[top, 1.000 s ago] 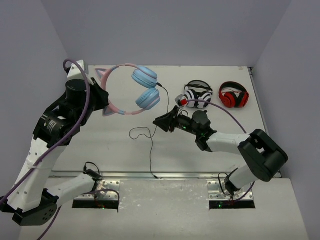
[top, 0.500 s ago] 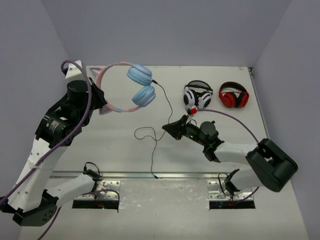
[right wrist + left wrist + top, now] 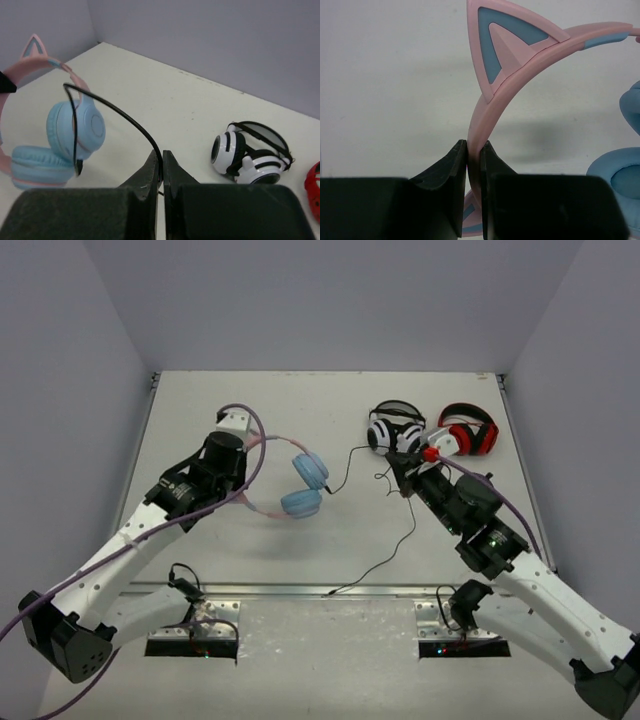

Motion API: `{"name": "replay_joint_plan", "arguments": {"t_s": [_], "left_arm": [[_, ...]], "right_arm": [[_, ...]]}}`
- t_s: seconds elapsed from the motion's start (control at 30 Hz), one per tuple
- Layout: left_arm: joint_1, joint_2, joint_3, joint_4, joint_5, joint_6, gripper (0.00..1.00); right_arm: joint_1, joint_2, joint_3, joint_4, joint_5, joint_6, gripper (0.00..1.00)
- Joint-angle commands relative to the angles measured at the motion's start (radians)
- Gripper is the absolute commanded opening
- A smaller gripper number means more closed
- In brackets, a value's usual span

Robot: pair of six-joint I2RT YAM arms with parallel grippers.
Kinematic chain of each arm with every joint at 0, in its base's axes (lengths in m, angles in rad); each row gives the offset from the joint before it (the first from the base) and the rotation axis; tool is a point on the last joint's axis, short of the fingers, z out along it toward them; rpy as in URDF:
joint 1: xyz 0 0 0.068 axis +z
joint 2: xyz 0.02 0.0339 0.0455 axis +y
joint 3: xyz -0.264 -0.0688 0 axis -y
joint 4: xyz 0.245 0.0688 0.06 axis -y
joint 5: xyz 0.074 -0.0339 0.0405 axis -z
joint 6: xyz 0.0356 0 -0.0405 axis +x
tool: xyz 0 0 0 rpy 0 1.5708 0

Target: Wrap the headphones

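Observation:
The headphones (image 3: 300, 502) have a pink cat-ear headband (image 3: 492, 95) and light-blue earcups (image 3: 75, 125). They hang above the table left of centre. My left gripper (image 3: 248, 470) is shut on the headband, with the band pinched between its fingertips in the left wrist view (image 3: 474, 150). The thin black cable (image 3: 405, 535) runs from the upper earcup up to my right gripper (image 3: 393, 472), then trails down to the table's near edge. My right gripper is shut on the cable (image 3: 120, 112), as the right wrist view (image 3: 161, 161) shows.
White-and-black headphones (image 3: 393, 428) and red-and-black headphones (image 3: 468, 432) lie at the far right, just beyond my right gripper. They also show in the right wrist view (image 3: 250, 150). Walls enclose the table on three sides.
My left arm has lowered the headphones. My right gripper has moved right and away with the cable, pulling it out longer.

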Motion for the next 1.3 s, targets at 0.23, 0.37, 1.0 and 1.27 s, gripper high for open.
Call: {"name": "replay_joint_plan", "arguments": {"t_s": [0.23, 0.37, 1.0, 1.27], "left_arm": [[-0.281, 0.076, 0.034, 0.134, 0.345, 0.114, 0.00], [-0.323, 0.130, 0.046, 0.122, 0.410, 0.112, 0.00], [-0.410, 0.184, 0.152, 0.139, 0.421, 0.083, 0.00], [-0.410, 0.046, 0.072, 0.255, 0.545, 0.054, 0.00]], "right_arm": [[0.000, 0.222, 0.381, -0.413, -0.082, -0.242, 0.01], [0.000, 0.305, 0.442, -0.465, -0.101, -0.238, 0.01], [0.051, 0.512, 0.516, -0.557, 0.118, 0.037, 0.01], [0.051, 0.524, 0.527, -0.576, 0.057, 0.105, 0.01]]}}
